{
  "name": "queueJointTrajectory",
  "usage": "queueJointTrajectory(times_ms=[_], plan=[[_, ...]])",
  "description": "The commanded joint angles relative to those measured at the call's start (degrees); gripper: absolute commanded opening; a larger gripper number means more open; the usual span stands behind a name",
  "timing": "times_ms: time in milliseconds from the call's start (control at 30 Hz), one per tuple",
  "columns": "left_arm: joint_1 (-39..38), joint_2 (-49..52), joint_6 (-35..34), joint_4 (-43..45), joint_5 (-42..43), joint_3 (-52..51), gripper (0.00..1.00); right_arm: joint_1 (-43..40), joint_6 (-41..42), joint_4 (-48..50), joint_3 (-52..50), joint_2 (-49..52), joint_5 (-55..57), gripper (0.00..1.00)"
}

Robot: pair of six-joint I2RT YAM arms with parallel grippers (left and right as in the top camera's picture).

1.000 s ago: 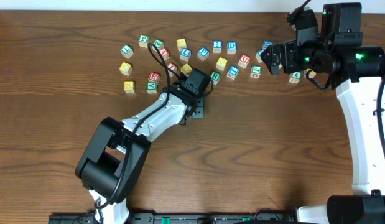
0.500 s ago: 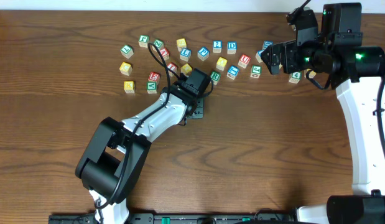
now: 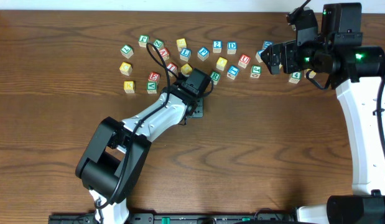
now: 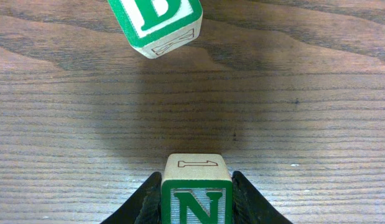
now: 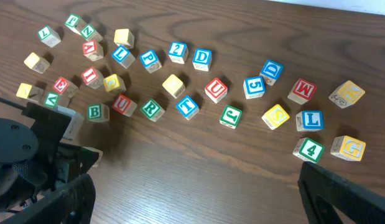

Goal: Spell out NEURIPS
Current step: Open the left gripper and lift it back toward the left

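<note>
Overhead: the left gripper (image 3: 206,83) sits at the near edge of the scattered cubes (image 3: 217,46), while the right gripper (image 3: 267,57) hovers over their right end

Left wrist: jaws pinched on the green N cube (image 4: 196,193), with a tilted green B cube (image 4: 156,22) ahead on the table (image 4: 304,93)

Right wrist: jaws spread wide and holding nothing, green R (image 5: 152,108) and blue P (image 5: 150,58) lying loose below

1. Many cubes (image 3: 203,53) lie scattered across the far middle of the table (image 3: 273,155).
2. The left arm (image 3: 158,118) reaches in diagonally, its head over the cluster's near edge, just beside a green-lettered cube (image 3: 215,77).
3. The right arm (image 3: 360,118) stands at the right, its head at the cluster's right end, near a 4 cube (image 3: 295,76).
</note>
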Motion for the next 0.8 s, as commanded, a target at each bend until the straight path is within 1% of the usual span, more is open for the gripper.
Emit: queueJointTrajectory(times_ms=[0,133,200,300,400,667,733,767], plan=[[0.0,1.0,-1.1,-0.3,-0.9,1.1,0.32,0.0,-0.4,-0.1,1.1,0.0,-0.5,0.99],[0.0,1.0,-1.1,-0.6,-0.9,1.1,0.33,0.0,-0.4,0.0,1.1,0.0,-0.5,0.99],[0.0,1.0,-1.1,-0.7,-0.9,1.1,0.45,0.0,-0.4,0.0,1.1,0.0,-0.5,0.99],[0.0,1.0,-1.1,-0.7,-0.9,1.1,0.50,0.0,-0.4,0.0,1.1,0.0,-0.5,0.99],[0.0,0.6,-0.7,-0.7,-0.9,1.1,0.51,0.0,-0.4,0.0,1.1,0.0,-0.5,0.99],[0.1,-6.0,5.1,-0.7,-0.9,1.2,0.51,0.0,-0.4,0.0,1.1,0.0,-0.5,0.99],[0.4,-8.4,6.1,-1.4,-0.9,1.7,0.56,0.0,-0.4,0.0,1.1,0.0,-0.5,0.99],[0.7,-9.6,6.7,-2.0,-0.9,2.2,0.56,0.0,-0.4,0.0,1.1,0.0,-0.5,0.99]])
